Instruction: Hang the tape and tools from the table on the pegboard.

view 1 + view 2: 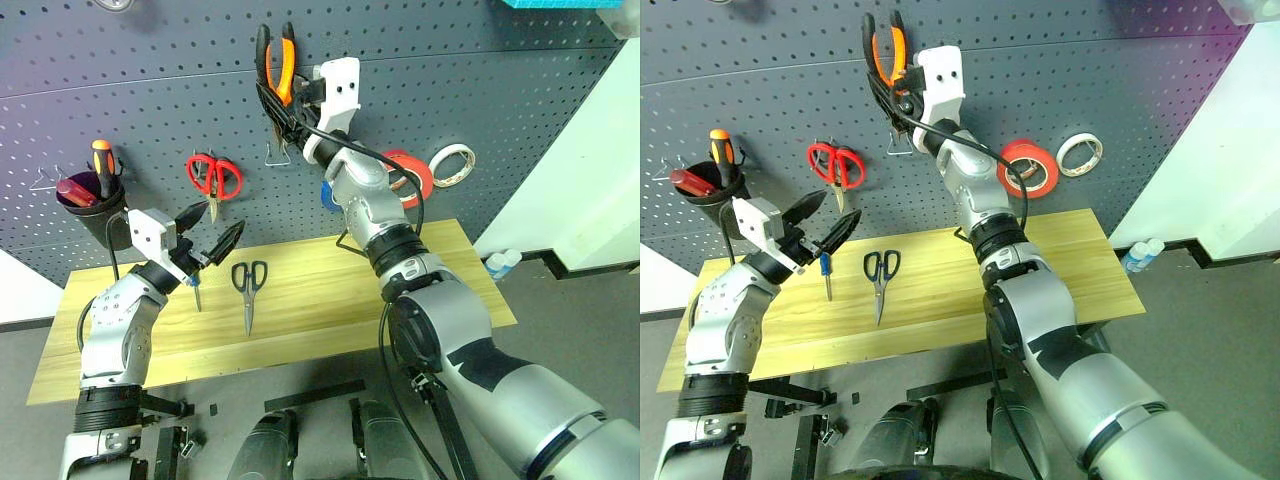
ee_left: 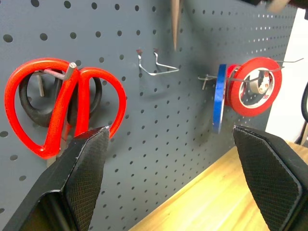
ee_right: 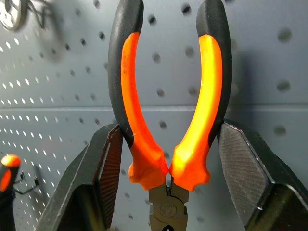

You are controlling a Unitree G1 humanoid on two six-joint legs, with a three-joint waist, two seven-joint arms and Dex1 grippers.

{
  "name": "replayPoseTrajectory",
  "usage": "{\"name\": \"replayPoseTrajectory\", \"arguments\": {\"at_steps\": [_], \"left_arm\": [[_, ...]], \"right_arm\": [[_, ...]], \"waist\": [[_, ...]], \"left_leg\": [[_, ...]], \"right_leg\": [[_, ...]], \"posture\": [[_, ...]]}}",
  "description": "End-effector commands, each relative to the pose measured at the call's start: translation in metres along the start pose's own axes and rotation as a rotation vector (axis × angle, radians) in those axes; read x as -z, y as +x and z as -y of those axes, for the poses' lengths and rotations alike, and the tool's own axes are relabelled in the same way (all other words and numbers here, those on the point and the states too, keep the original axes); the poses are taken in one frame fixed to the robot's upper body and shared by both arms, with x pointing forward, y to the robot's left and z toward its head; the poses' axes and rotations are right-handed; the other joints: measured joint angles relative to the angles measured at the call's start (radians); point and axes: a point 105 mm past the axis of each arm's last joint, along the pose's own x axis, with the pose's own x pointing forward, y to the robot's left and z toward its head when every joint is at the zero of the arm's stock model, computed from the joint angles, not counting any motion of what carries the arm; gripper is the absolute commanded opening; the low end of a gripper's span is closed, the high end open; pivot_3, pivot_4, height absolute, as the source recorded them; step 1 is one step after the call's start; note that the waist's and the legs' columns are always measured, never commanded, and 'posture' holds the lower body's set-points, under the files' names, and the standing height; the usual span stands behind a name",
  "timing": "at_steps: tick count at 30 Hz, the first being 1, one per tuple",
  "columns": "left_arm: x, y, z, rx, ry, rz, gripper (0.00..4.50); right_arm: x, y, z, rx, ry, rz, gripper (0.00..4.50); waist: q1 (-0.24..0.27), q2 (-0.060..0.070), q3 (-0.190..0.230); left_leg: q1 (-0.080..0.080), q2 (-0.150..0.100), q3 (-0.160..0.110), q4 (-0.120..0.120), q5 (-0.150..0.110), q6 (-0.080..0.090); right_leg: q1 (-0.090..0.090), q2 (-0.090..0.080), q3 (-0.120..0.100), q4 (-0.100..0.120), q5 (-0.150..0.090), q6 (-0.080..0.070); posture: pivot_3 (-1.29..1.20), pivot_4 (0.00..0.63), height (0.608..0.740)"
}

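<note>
My right gripper (image 3: 169,128) is shut on the orange-handled pliers (image 1: 280,60), holding them handles-up against the grey-blue pegboard (image 1: 500,90), just above an empty wire hook (image 1: 277,155). The wide red tape (image 1: 1028,167) hangs on the pegboard to the right of that arm. On the wooden table (image 1: 330,300) lie the dark-handled scissors (image 1: 248,285) and, to their left, the slim blue-handled screwdriver (image 1: 826,272). Just above the screwdriver hovers my left gripper (image 1: 213,235), open and holding nothing, its fingers pointing towards the board.
Red-handled scissors (image 1: 213,177) hang on the pegboard left of the empty hook. A black cup (image 1: 95,215) with an orange and a red screwdriver sits at the far left. A blue roll (image 2: 220,103) and a thin pale roll (image 1: 452,164) hang beside the red tape.
</note>
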Motion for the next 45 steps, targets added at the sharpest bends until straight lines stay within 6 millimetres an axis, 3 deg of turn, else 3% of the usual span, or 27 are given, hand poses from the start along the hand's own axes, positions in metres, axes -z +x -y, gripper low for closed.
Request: {"name": "replayPoseTrajectory", "arguments": {"at_steps": [1, 21, 45], "left_arm": [[-0.012, -0.002, 0.001, 0.012, 0.032, 0.025, 4.29], [-0.014, -0.011, 0.011, 0.040, -0.002, -0.004, 4.29], [-0.020, -0.020, 0.010, 0.029, 0.010, -0.014, 4.29]], "right_arm": [[-0.031, 0.010, -0.011, -0.035, -0.023, 0.101, 2.67], [-0.022, 0.003, -0.008, -0.009, -0.008, 0.083, 2.67], [-0.014, 0.003, -0.001, 0.049, -0.009, 0.075, 2.67]], "waist": [[0.000, 0.000, 0.000], [0.000, 0.004, 0.005], [0.001, 0.005, 0.013]], "left_leg": [[0.000, 0.000, 0.000, 0.000, 0.000, 0.000], [0.000, 0.000, 0.000, -0.001, 0.000, 0.000], [0.000, 0.001, 0.000, -0.004, 0.000, 0.001]], "right_leg": [[0.000, 0.000, 0.000, 0.000, 0.000, 0.000], [0.000, 0.000, 0.001, -0.001, 0.000, 0.000], [0.000, 0.000, 0.001, -0.004, 0.000, 0.000]], "posture": [[-0.02, 0.123, 0.740], [-0.03, 0.190, 0.740], [0.00, 0.205, 0.740]]}}
